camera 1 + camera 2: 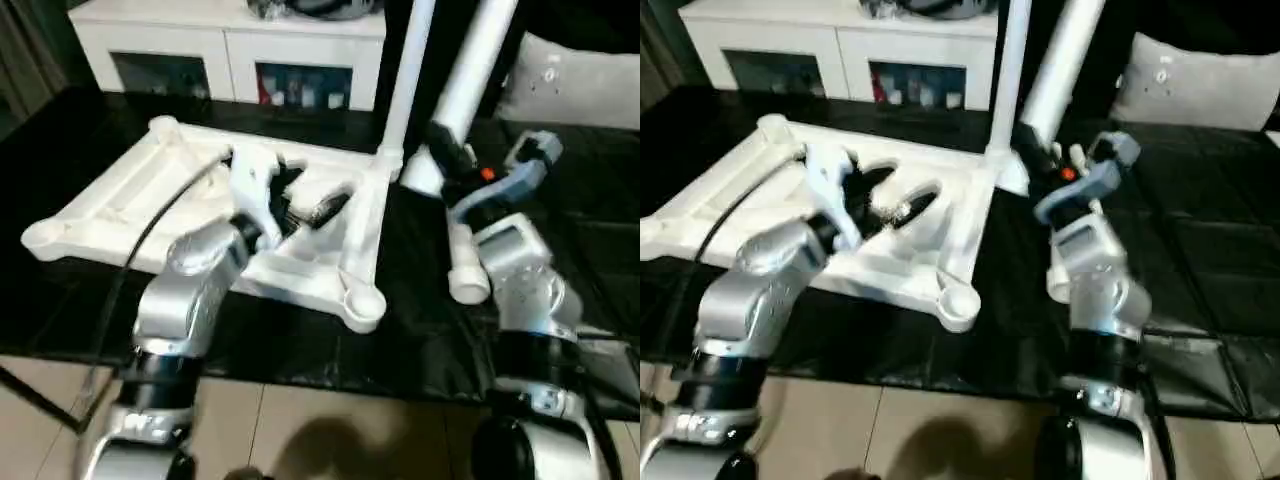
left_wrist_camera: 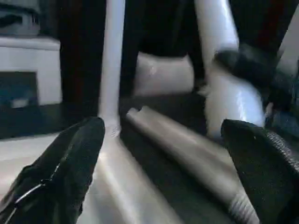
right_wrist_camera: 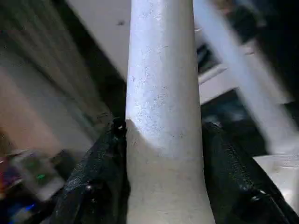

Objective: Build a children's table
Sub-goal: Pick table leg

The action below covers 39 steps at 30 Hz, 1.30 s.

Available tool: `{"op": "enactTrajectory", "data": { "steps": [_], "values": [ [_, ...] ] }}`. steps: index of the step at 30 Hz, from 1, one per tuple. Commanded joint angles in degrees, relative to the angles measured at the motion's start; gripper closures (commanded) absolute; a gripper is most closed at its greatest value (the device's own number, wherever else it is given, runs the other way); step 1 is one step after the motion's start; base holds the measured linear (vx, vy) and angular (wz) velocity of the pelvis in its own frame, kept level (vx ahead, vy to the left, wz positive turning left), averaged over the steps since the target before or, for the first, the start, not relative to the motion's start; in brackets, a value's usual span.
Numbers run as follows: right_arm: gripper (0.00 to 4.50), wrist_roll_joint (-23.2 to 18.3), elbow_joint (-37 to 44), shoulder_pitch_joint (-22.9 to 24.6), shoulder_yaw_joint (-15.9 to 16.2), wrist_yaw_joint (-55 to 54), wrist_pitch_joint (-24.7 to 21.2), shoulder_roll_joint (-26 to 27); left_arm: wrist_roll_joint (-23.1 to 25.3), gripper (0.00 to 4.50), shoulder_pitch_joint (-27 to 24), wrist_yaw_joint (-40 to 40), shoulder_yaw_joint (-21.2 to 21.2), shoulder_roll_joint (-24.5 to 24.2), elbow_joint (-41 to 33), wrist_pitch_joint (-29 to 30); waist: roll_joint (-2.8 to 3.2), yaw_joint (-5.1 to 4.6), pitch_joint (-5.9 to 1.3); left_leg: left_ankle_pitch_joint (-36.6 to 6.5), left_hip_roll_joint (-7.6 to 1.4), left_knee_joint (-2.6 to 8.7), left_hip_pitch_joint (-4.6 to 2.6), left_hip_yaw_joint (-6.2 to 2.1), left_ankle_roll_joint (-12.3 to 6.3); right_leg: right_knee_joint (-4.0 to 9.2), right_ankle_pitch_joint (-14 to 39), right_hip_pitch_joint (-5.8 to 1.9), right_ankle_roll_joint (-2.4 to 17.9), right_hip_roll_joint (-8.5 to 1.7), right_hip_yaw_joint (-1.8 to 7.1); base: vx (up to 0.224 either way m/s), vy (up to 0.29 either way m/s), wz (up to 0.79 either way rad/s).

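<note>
The children's table top [image 1: 120, 200] lies upside down on the black surface, its ribbed underside facing up. One white leg [image 1: 405, 80] stands upright in the far right corner socket. My right gripper [image 1: 455, 165] is shut on a second leg [image 3: 163, 116], which leans up and away just to the right of that corner. A third leg [image 1: 465, 260] lies flat on the black surface beside my right forearm. My left gripper [image 1: 310, 197] hovers open over the underside near its right rail, with nothing between its fingers [image 2: 70, 168].
The near right corner socket [image 1: 362, 300] faces up, unfilled. A white cabinet with glass doors [image 1: 230, 50] stands behind. At the back right lies a grey cushion [image 1: 580, 85]. A black cable [image 1: 150, 230] runs along my left arm. Tiled floor [image 1: 300, 430] borders the black surface's front edge.
</note>
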<state>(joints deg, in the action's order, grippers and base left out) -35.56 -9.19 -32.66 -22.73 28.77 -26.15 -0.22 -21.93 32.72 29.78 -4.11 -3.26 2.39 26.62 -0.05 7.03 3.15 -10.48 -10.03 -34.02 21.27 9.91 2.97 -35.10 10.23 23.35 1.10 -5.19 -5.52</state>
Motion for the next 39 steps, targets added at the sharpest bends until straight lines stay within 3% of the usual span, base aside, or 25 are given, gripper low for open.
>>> {"op": "enactTrajectory", "data": {
  "steps": [1,4,8,14,18,23,25,28,29,30,32,34,39],
  "values": [
    [2.56,-2.7,3.2,2.6,3.1,6.2,-2.4,-0.5,-7.5,0.00,2.7,-2.2,-4.2,1.9,-0.8,4.7,-0.53,0.74,-4.21,-7.1,-2.65,3.46,-0.22,-0.54,-3.48,3.67,8.7,-3.70,12.0,-3.89,3.01,0.000,0.000,0.00],
    [2.56,-5.0,4.7,4.0,4.0,9.0,-4.4,-0.5,-11.4,0.00,4.3,-3.4,-6.2,3.8,-0.3,6.2,-0.68,1.01,-4.10,-7.8,-2.68,3.64,-0.19,-0.74,-2.93,4.17,11.5,-3.64,10.7,-3.95,2.94,0.000,0.000,0.00],
    [2.56,-7.3,7.8,7.8,8.6,14.4,-8.9,-2.0,-19.3,0.00,6.7,-4.0,-9.6,7.2,0.3,10.6,-0.67,1.71,-4.04,-7.7,-2.72,3.70,-0.12,-0.85,-2.07,4.50,13.5,-3.59,8.7,-3.87,2.96,0.000,0.000,0.00],
    [2.56,-7.7,9.5,10.1,12.2,17.6,-11.1,-3.3,-20.2,0.00,7.2,-5.9,-8.9,7.9,0.6,13.4,-0.68,1.97,-4.09,-7.5,-2.74,3.78,-0.01,-0.98,-1.59,4.57,13.1,-3.61,7.6,-3.89,2.96,0.000,0.000,0.00],
    [2.56,-7.1,8.7,10.3,13.0,18.1,-11.4,-4.3,-20.9,0.00,7.0,-6.6,-9.2,8.0,0.4,13.7,-1.07,2.19,-4.05,-7.1,-2.81,3.82,-0.03,-0.97,-1.26,4.66,14.0,-3.57,6.6,-3.95,2.99,0.000,0.000,0.00],
    [2.56,-7.2,8.5,10.2,14.0,18.4,-11.4,-5.2,-22.5,0.00,6.9,-6.5,-9.4,7.9,-0.3,14.7,-0.95,2.38,-4.08,-6.6,-2.77,3.77,-0.01,-0.97,-1.16,4.53,13.2,-3.56,6.7,-3.98,3.01,0.000,0.000,0.00],
    [2.56,-7.2,8.4,10.2,14.2,18.4,-11.2,-5.3,-22.9,0.28,6.7,-6.1,-9.2,8.0,-0.9,14.7,-0.95,2.45,-4.04,-6.7,-2.74,3.77,0.04,-0.95,-1.15,4.59,13.5,-3.55,6.7,-3.99,3.02,0.000,0.000,0.00],
    [2.56,-5.9,7.9,10.0,14.8,17.9,-10.5,-5.3,-22.5,0.35,6.5,-5.9,-8.7,8.0,-1.1,14.2,-0.86,2.49,-4.01,-7.2,-2.81,3.83,-0.06,-0.97,-1.00,4.70,14.1,-3.48,6.4,-3.98,3.02,0.000,0.000,0.00],
    [2.56,-5.7,7.9,10.0,14.9,17.8,-10.4,-5.4,-22.4,0.63,6.5,-5.9,-8.7,8.0,-1.1,14.1,-0.87,2.54,-3.99,-7.2,-2.80,3.86,-0.02,-0.98,-0.82,4.69,14.1,-3.48,6.2,-3.95,3.02,0.000,0.000,0.00],
    [2.56,-4.8,7.6,9.9,15.4,17.4,-9.7,-5.5,-22.3,0.63,6.5,-6.0,-8.5,8.0,-1.0,13.9,-0.62,2.57,-4.00,-7.3,-2.82,3.89,-0.04,-1.03,-0.59,4.67,14.2,-3.47,6.2,-3.98,3.03,0.000,0.000,0.00],
    [2.56,-3.1,7.1,9.6,16.3,16.5,-8.3,-5.7,-21.6,0.75,6.5,-6.0,-8.0,7.9,-0.8,12.9,-0.80,2.56,-4.00,-7.6,-2.80,3.93,-0.07,-1.01,-0.16,4.76,14.4,-3.51,5.8,-3.98,3.04,0.000,0.000,0.00],
    [2.56,2.2,4.8,8.3,18.4,13.2,-4.2,-5.8,-17.1,1.00,6.9,-7.6,-6.4,7.5,0.1,8.5,-0.75,2.40,-3.96,-7.8,-2.85,4.05,0.02,-1.15,0.24,4.84,14.5,-3.43,5.0,-3.90,3.02,0.000,0.000,0.00],
    [2.56,5.3,3.6,7.6,20.5,12.4,-2.1,-5.6,-11.5,1.32,7.1,-8.3,-3.0,6.6,0.9,4.8,-0.86,2.21,-3.99,-8.4,-2.88,4.16,-0.15,-1.15,0.45,4.82,14.5,-3.44,3.9,-3.88,3.15,0.000,0.000,0.00]
  ]
}}
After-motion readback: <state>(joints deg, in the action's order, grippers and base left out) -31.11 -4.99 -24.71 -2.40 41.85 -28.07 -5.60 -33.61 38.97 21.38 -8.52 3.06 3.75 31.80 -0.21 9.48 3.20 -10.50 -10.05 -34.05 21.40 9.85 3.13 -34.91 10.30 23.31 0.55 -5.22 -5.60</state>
